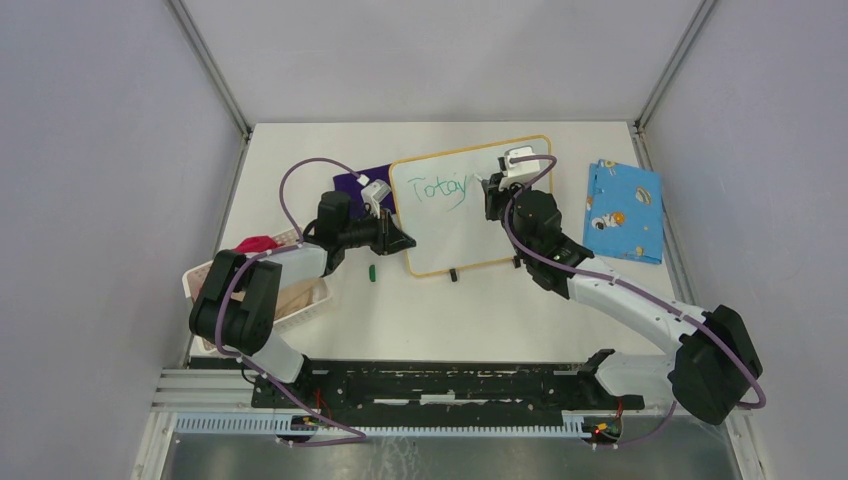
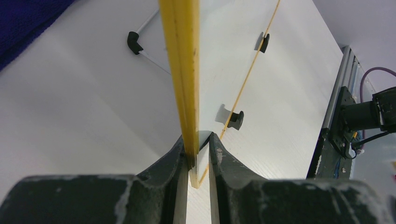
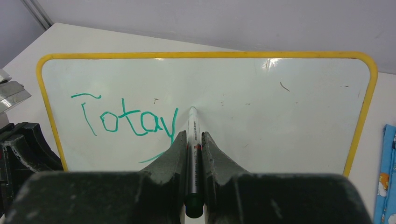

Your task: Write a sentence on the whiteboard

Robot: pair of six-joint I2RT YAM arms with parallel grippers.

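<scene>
The whiteboard [image 1: 480,235], white with a thin orange frame, lies mid-table. The sentence on it is one green word that reads "Totay" [image 1: 441,188], with a stroke under it. In the right wrist view the word [image 3: 128,122] is on the board's [image 3: 280,121] left half. My left gripper [image 1: 405,241] is shut on the board's left frame edge [image 2: 184,60], near the near corner; its jaws [image 2: 200,145] pinch the frame. My right gripper [image 1: 492,188] is shut on a marker [image 3: 193,125]. The marker's tip touches the board just right of the word.
A blue patterned cloth [image 1: 623,210] lies right of the board. A dark purple cloth [image 1: 358,180] lies behind my left gripper. A white basket [image 1: 322,296] with a red item [image 1: 255,243] stands at the left. A small green cap [image 1: 371,272] lies near the board's black feet [image 1: 452,275].
</scene>
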